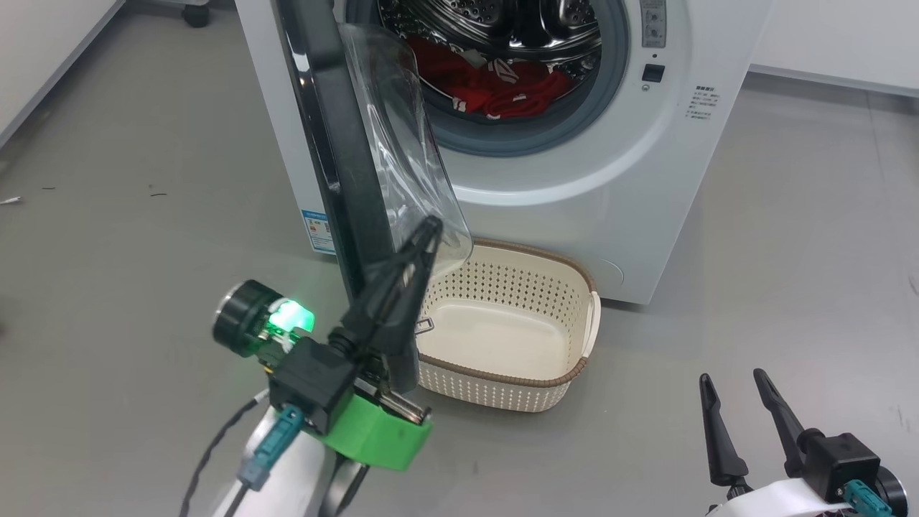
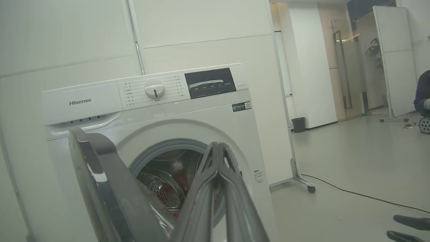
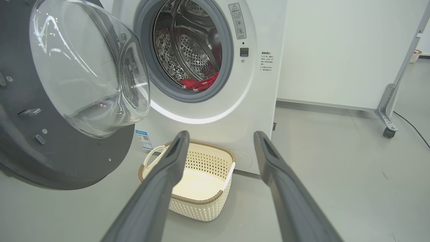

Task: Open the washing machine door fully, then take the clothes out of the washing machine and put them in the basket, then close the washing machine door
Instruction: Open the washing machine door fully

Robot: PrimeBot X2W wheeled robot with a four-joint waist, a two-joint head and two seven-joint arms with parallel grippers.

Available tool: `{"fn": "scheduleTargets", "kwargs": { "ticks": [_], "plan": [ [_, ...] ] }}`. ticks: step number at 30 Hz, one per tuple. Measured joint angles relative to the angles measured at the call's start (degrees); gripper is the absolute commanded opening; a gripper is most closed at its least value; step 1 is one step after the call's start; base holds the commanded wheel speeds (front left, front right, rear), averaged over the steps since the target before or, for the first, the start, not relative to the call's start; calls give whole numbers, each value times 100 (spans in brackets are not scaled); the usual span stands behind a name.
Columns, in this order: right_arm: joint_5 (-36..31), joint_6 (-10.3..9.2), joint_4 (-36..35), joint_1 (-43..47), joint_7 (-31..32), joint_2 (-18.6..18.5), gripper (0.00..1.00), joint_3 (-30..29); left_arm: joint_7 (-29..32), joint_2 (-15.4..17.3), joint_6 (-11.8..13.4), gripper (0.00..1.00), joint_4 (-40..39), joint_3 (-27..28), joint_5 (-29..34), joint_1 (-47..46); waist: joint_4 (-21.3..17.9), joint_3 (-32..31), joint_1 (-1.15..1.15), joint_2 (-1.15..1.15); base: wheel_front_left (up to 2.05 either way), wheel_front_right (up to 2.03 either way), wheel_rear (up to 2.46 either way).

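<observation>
Our left gripper (image 1: 429, 231) has its two long dark fingers pressed tight together with nothing between them. Their tips lie at the inner face of the large round glossy black washing machine door (image 1: 337, 143), by the lower edge of its bulging clear glass bowl (image 1: 402, 143); we cannot tell whether they actually touch it. Our right gripper (image 1: 731, 377) hangs low over the grey floor (image 1: 790, 251), well apart from the machine, its jaws spread wide and empty.

We judge the first step to be in hand. The door stands out from the big white box-shaped front-loading washing machine (image 1: 610, 187), roughly square to its front and hinged at the opening's left, not yet folded fully back. The next move, we think, calls for the closed left fingers to press that inner face further leftward until the door stops, bearing on the black frame rather than the glass. The open right gripper would then have a free line into the steel drum (image 1: 502, 21).

The clothes (image 1: 502, 90), red fabric with white stripes and panels, lie crumpled in one heap at the bottom of the drum, just behind the grey rubber ring (image 1: 524, 143), with none hanging over it. The small cream perforated plastic basket (image 1: 495, 396), with its brown woven-look rim, stands empty on the floor close against the foot of the washer's front. It sits below the opening and partly beneath the door's bowl.
</observation>
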Motion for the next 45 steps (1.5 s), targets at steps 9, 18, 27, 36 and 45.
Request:
{"fn": "scheduleTargets", "kwargs": {
  "ticks": [9, 18, 27, 36, 45],
  "plan": [
    [-74, 66, 24, -1, 0, 81, 100, 19, 474, 1, -148, 0, 397, -862, -169, 362, -68, 9, 0, 0, 0, 0, 0],
    [-158, 132, 33, -7, 0, 93, 100, 16, 873, 3, 136, 0, 926, -910, -385, 497, -125, 69, 0, 0, 0, 0, 0],
    [-183, 177, 58, -27, 0, 101, 100, -41, 992, 2, 620, 0, 1319, -715, -487, 494, -150, 135, 0, 0, 0, 0, 0],
    [-200, 233, 87, -59, 0, 129, 100, -70, 928, -5, 748, 0, 1577, -494, -677, 455, -175, 199, 0, 0, 0, 0, 0],
    [-200, 252, 124, -65, 0, 146, 100, -147, 825, -20, 779, 0, 1683, -511, -746, 394, -178, 192, 0, 0, 0, 0, 0]
  ]
}}
